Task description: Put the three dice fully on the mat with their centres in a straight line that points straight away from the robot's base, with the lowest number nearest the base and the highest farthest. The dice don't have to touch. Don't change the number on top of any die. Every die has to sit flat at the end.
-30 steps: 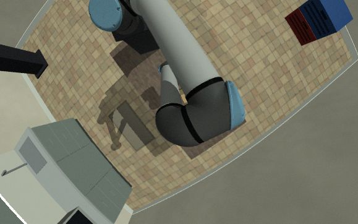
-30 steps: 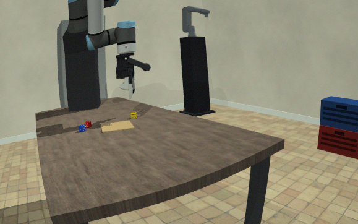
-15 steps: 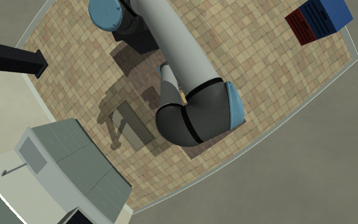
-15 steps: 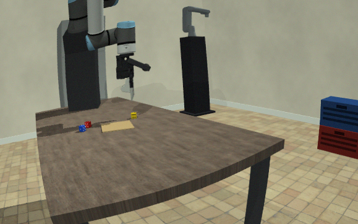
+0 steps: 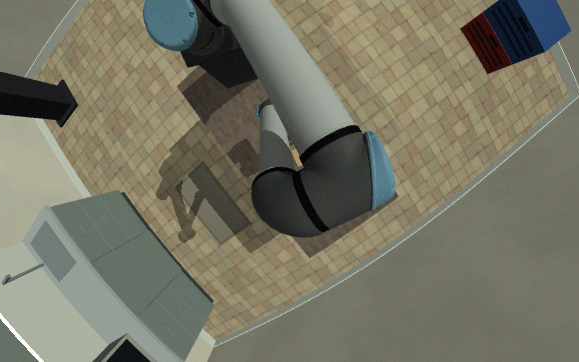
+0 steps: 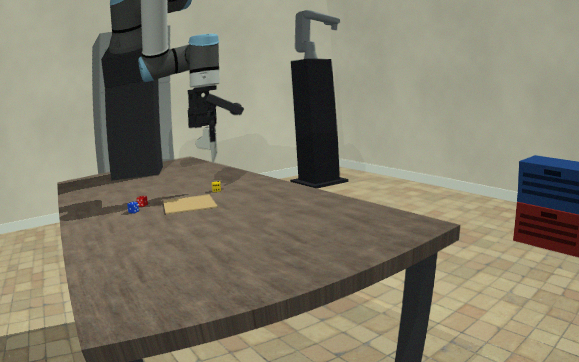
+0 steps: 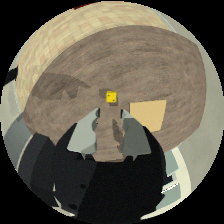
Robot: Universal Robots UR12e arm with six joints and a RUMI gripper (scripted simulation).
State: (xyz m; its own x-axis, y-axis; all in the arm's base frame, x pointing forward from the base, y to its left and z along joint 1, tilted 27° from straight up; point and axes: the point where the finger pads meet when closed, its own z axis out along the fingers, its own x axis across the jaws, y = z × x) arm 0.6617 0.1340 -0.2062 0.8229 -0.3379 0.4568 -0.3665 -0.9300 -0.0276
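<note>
The yellow die sits on the table beside the tan mat, off its edge. A sliver of the mat shows behind the arm in the top view. The red die and the blue die sit close together on the table, off the mat's other side. Neither shows in the wrist view. No top number is clear. My gripper is partly open and empty, well above the table, with the yellow die just ahead of its fingertips in the wrist view.
The wooden table carries the dice and mat. A black pedestal with a grey fixture stands behind it. A blue crate is stacked on a red crate off to the side.
</note>
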